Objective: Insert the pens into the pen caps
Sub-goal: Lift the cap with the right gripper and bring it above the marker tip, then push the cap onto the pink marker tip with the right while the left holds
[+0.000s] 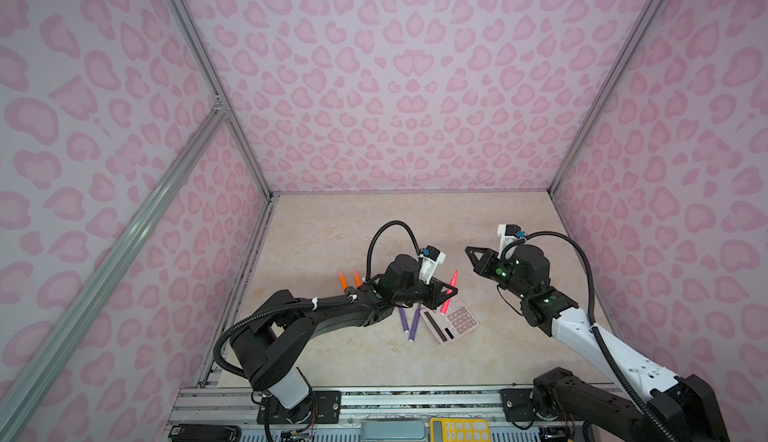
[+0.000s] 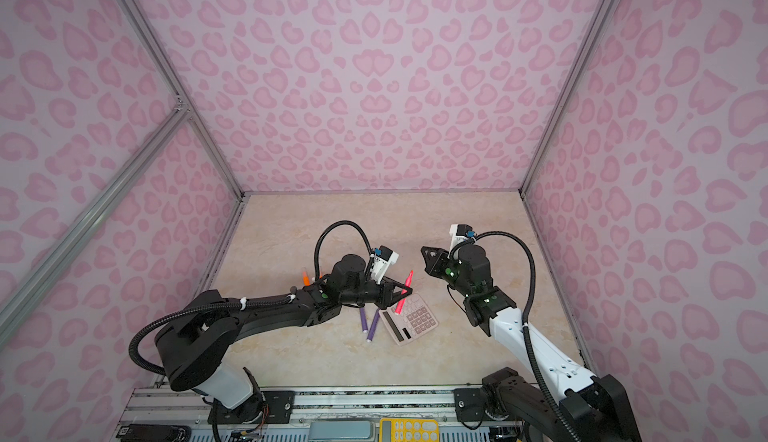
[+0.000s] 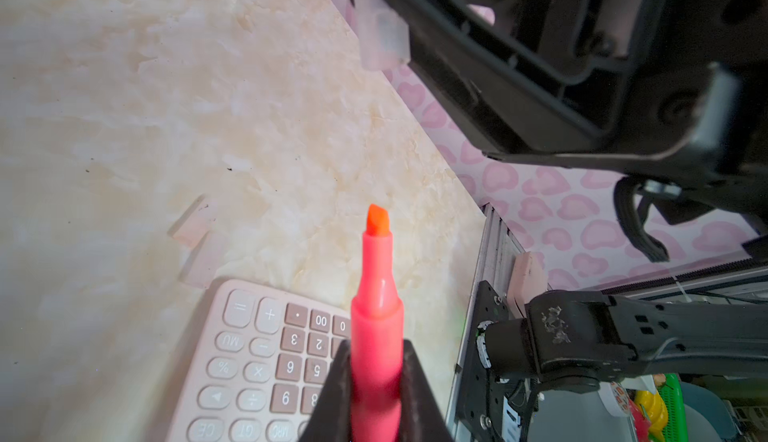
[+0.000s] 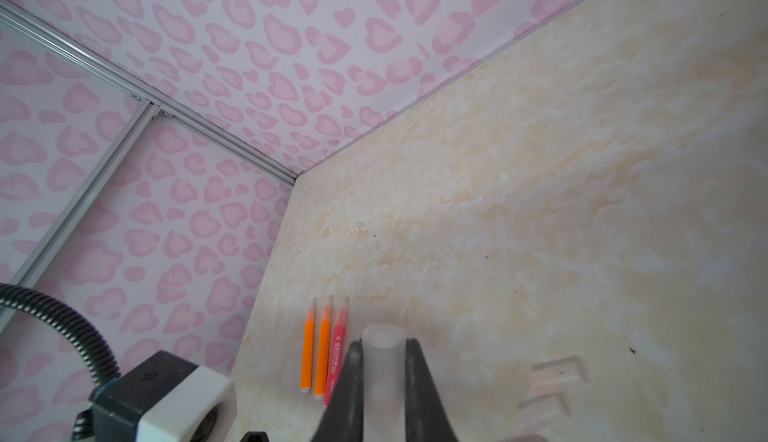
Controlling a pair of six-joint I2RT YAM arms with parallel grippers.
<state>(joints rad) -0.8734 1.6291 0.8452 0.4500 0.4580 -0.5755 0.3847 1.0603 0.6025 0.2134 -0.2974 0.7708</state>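
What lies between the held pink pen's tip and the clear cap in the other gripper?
Nothing: in the left wrist view, only bare tabletop shows between the pink pen and the clear cap.

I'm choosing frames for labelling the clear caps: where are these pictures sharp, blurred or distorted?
Left wrist view: the pink pen is sharp, the clear cap beyond it soft. Right wrist view: that cap, close to the lens, is blurred, while the orange pens are crisp. Both top views: wide-angle, so the wall rail slants, and the purple pens are small.
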